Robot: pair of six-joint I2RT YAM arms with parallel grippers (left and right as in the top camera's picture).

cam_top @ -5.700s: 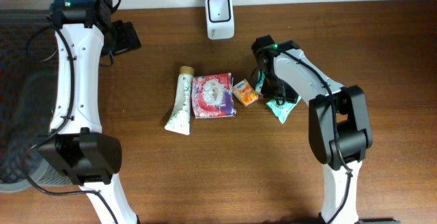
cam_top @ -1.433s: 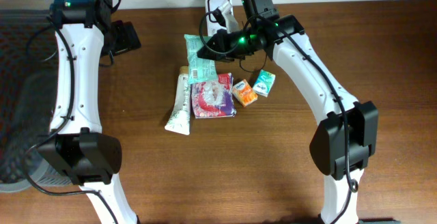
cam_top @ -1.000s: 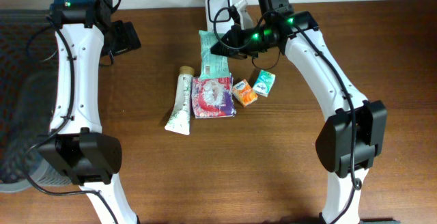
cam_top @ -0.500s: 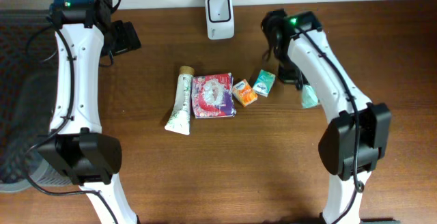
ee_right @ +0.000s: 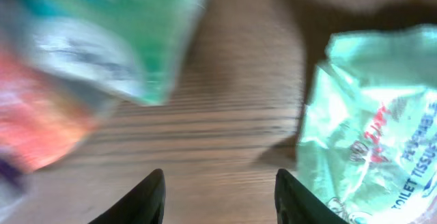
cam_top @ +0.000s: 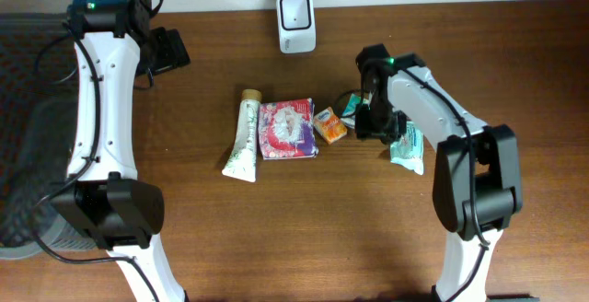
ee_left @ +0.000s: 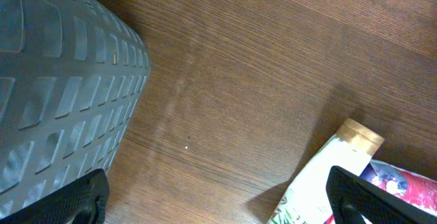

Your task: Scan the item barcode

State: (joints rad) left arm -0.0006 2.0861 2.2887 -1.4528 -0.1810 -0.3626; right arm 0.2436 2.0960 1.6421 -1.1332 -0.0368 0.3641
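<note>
The right pincer (ee_right: 222,190) hangs low over the tabletop (cam_top: 304,219), its fingers apart with nothing between them. The green tissue packet (cam_top: 408,145) lies flat on the wood just beside one finger, not gripped. A small teal box (cam_top: 353,107) sits on the other side. The left pincer (ee_left: 218,200) stands wide open and empty, well apart from the scanner (cam_top: 296,23).

table (cam_top: 276,228): matt grained wood | green packet (cam_top: 408,146): glossy crinkled plastic film | tube (cam_top: 243,141): smooth plastic
</note>
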